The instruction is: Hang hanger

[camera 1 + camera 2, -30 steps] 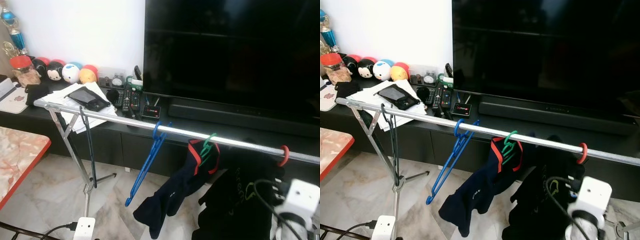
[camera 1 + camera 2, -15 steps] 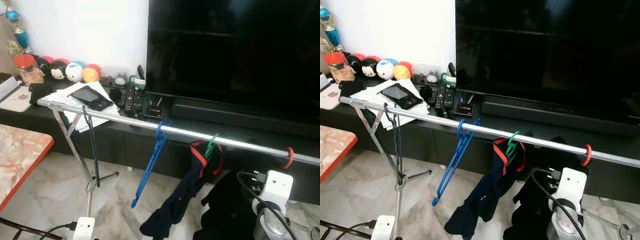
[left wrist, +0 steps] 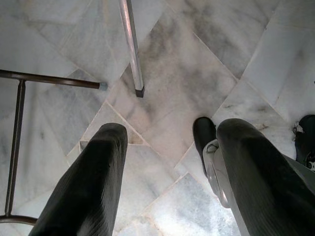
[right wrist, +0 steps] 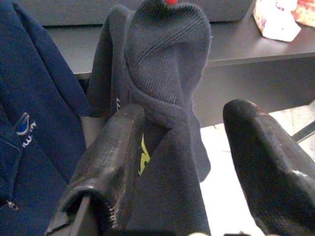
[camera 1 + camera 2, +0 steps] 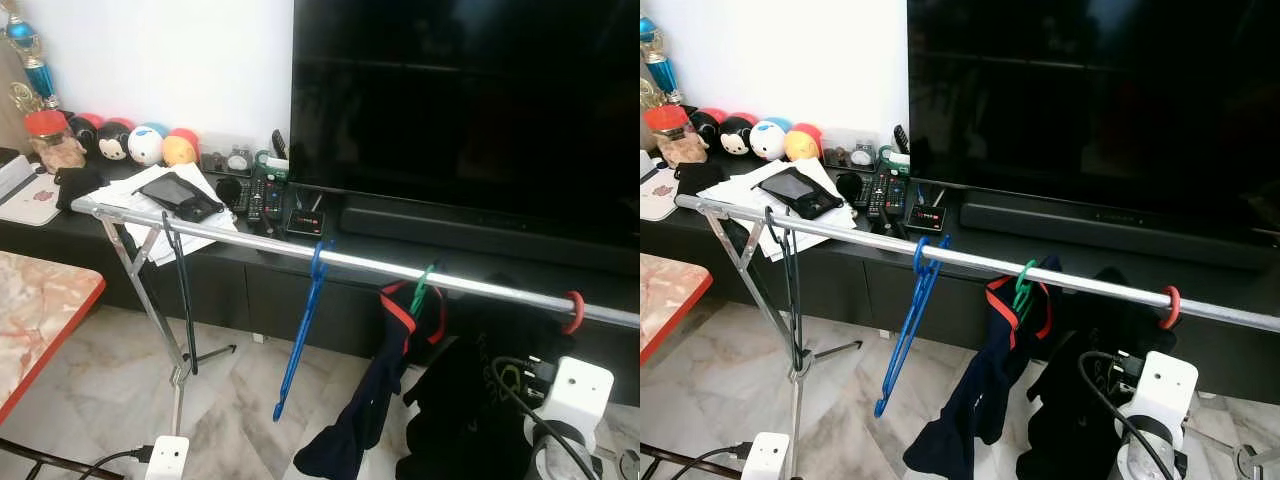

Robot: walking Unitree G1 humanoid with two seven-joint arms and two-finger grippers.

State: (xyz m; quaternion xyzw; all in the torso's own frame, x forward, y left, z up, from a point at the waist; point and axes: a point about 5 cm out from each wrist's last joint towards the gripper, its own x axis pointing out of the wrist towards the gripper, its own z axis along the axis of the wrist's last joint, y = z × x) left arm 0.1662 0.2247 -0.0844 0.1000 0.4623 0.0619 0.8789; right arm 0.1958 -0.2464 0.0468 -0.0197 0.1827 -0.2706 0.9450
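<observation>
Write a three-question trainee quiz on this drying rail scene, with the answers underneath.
1. True or false: the blue hanger on the rail carries a garment.
2. Which hook sits nearest the rail's right end? A blue, B green, C red.
3. Fill in: the right gripper is open, with a ___ garment between its fingers.

Key
1. False; it hangs bare.
2. C, the red hanger, beyond the green hanger and its navy shirt.
3. Dark; the black garment hangs under the red hook.
</observation>
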